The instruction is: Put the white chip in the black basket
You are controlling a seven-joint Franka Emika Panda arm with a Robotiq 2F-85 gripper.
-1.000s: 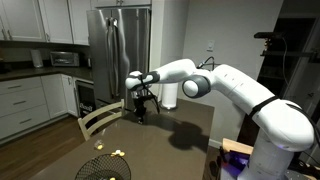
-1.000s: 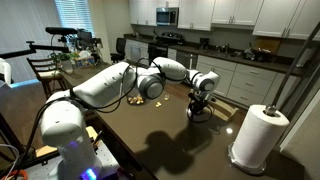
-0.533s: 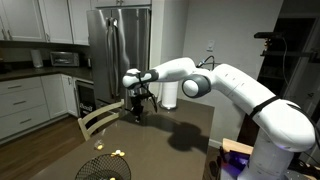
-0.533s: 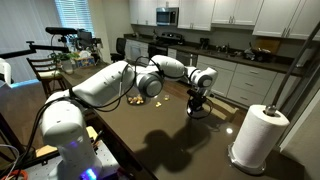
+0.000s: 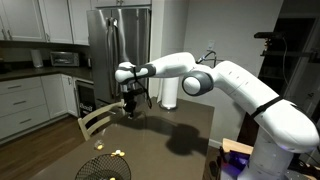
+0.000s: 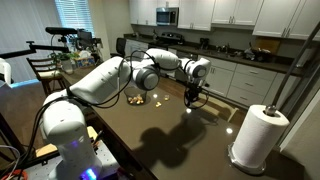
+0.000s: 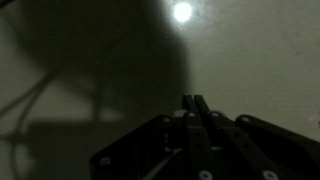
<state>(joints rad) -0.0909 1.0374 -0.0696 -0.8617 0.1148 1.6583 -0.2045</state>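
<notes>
The white chip is too small to make out in any view, the wrist view being very dim. The black basket (image 5: 93,166), round, low and wire-meshed, sits at one end of the table (image 5: 190,125) beside pale-yellow bits (image 5: 116,152). The gripper (image 5: 131,107) hangs above the table, jaws pressed together. Since 1 second ago it has risen and shifted slightly sideways.

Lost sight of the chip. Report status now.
Claw shut, above the dark table. White chip not visible; cannot tell if pinched. Black basket well apart from claw; wooden chair back close by.
</notes>
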